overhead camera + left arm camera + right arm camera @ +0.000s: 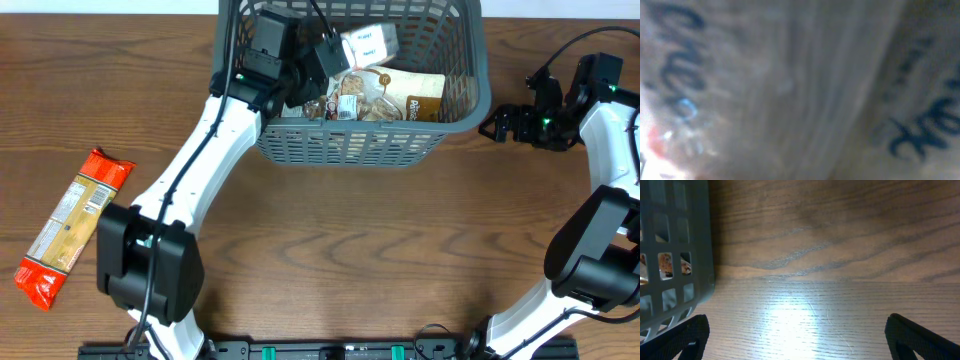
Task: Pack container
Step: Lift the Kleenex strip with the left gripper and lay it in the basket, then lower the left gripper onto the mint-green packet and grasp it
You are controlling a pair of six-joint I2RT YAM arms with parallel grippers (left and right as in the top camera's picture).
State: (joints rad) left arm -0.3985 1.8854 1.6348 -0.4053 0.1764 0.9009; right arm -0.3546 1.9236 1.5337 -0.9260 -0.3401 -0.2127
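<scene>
Right jaws released, wide apart over the surface [840, 255], just beside the right wall of the container [350, 148] at far centre; left jaws inside the container among snack packs [400, 95], grip cannot be told, wrist view all blurred packaging.

I find no text fully legible. Left wrist view: dark lettering on a pale wrapper [790, 90], too blurred to read. Overhead: labels on a white-labelled pack [368, 43] in the container [350, 148] and a printed panel on the red-orange pack [72, 227] on the tabletop [350, 260], all too small.
</scene>
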